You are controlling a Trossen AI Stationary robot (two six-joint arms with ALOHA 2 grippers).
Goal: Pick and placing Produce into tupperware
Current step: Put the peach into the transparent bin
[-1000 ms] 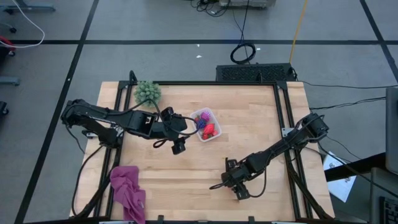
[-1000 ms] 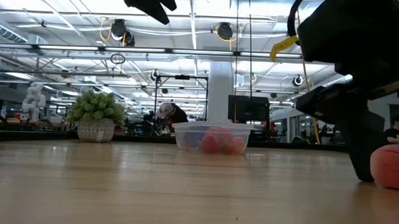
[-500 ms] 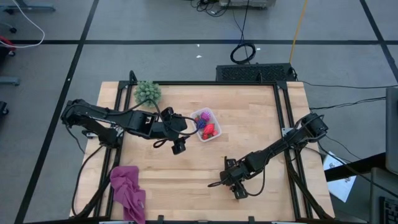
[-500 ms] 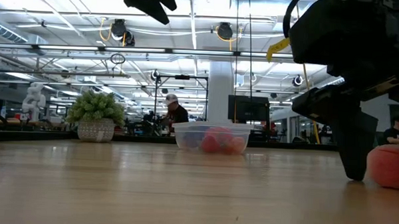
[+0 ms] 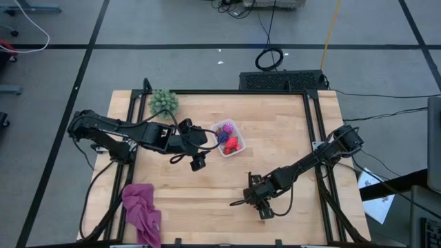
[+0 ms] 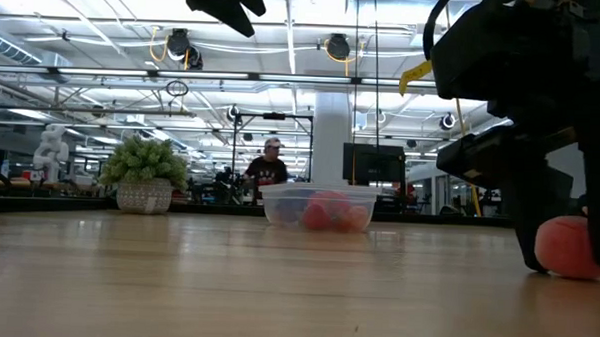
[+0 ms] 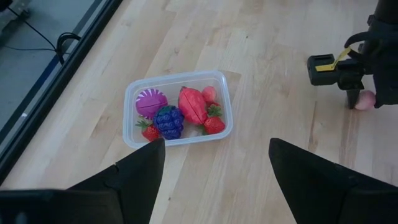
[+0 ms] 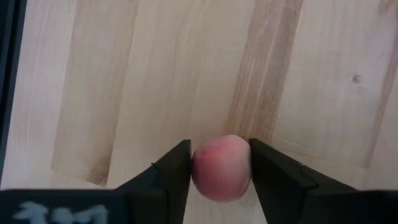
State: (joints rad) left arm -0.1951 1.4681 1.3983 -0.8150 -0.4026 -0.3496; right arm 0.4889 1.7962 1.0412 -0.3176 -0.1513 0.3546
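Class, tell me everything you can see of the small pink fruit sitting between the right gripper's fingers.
The pink fruit is a small, round, smooth toy, peach-pink with a redder blush, plastic-looking. It rests on the wooden table, far from the tupperware. The right gripper straddles it, a dark finger against each side.

My right gripper (image 6: 567, 263) stands on the table (image 6: 226, 286) at four o'clock, fingers (image 6: 531, 237) either side of a pink fruit (image 6: 565, 248). Toward the centre sits the tupperware (image 6: 319, 205) with red produce (image 6: 324, 211) inside; a potted green plant (image 6: 145, 173) is at eleven o'clock.
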